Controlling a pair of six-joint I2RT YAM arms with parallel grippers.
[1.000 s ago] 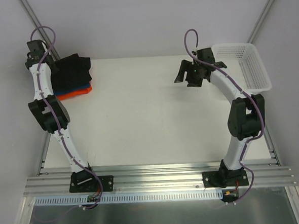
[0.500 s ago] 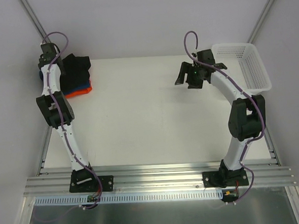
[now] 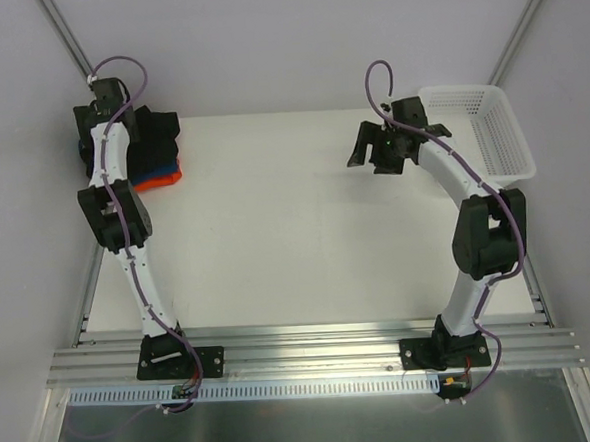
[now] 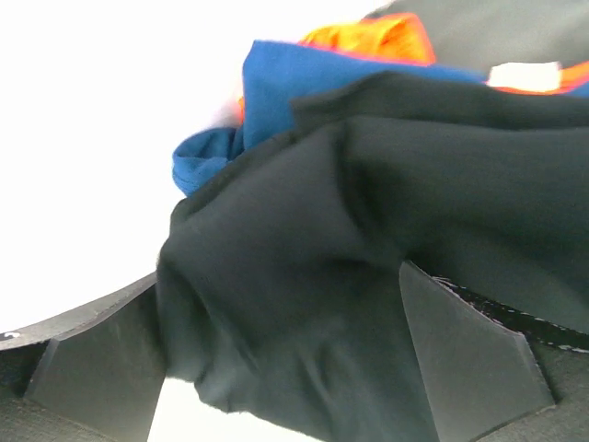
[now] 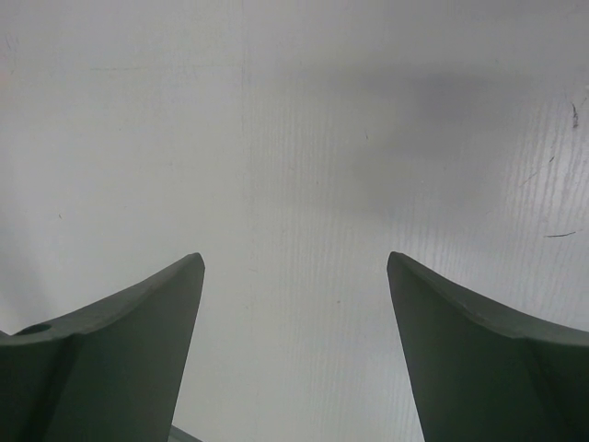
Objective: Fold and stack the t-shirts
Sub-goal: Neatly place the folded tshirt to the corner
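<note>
Black t-shirt (image 4: 368,230) tops the blue t-shirt (image 4: 276,74) and orange t-shirt (image 4: 377,37), far left. The left gripper (image 4: 281,272) has just spread wide, releasing it. The right gripper (image 5: 294,262) hangs open, empty. The stack looks complete.

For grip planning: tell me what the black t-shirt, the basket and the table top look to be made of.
The black t-shirt looks like soft matte cloth: it sags in rounded folds. The basket seems white plastic: stiff open mesh, smooth rim. The table top is a hard white matte sheet with faint scratches; its material is unclear.
</note>
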